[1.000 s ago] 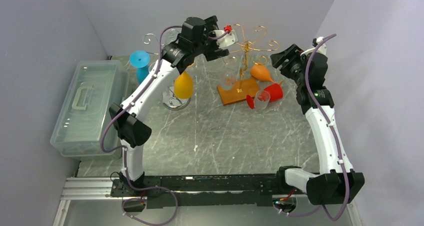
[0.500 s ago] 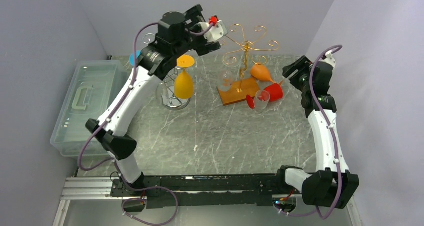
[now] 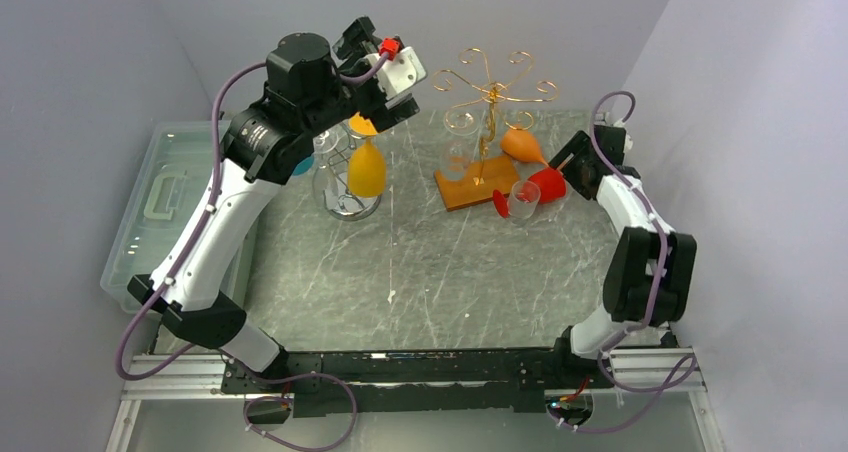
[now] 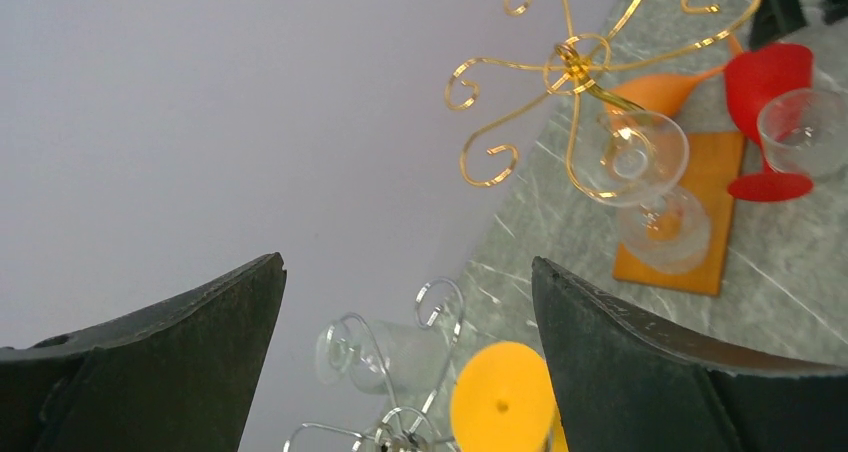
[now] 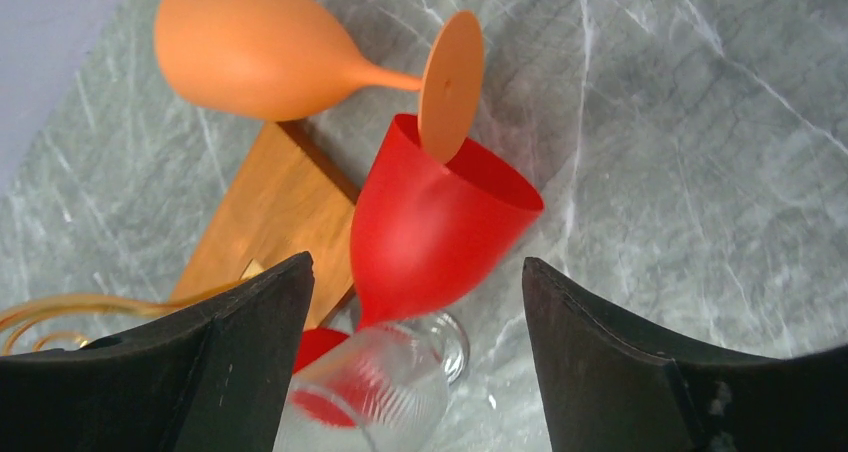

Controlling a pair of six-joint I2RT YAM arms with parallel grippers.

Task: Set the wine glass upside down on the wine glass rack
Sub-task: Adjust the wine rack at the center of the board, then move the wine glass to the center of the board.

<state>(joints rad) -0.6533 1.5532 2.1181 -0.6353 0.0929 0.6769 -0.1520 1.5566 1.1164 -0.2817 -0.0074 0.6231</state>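
A yellow wine glass (image 3: 366,168) hangs upside down on the silver wire rack (image 3: 338,177); its round foot (image 4: 500,397) shows in the left wrist view. My left gripper (image 3: 383,107) is open and empty, up above that foot (image 4: 407,264). A red glass (image 3: 546,184) lies on its side by the gold rack (image 3: 492,84), with an orange glass (image 3: 522,144) and a clear glass (image 3: 522,198) beside it. My right gripper (image 3: 568,168) is open and empty just above the red glass (image 5: 430,222), its jaws standing either side of it (image 5: 415,262).
The gold rack stands on a wooden base (image 3: 475,188) with a clear glass (image 3: 456,154) hanging from it. Another clear glass (image 4: 375,352) hangs on the silver rack. A clear plastic box (image 3: 170,212) sits at the left. Walls close in behind and on both sides.
My left arm has drawn back up and to the left, leaving the yellow glass hanging with its foot uncovered. My right arm has folded down, lowering its gripper towards the red glass.
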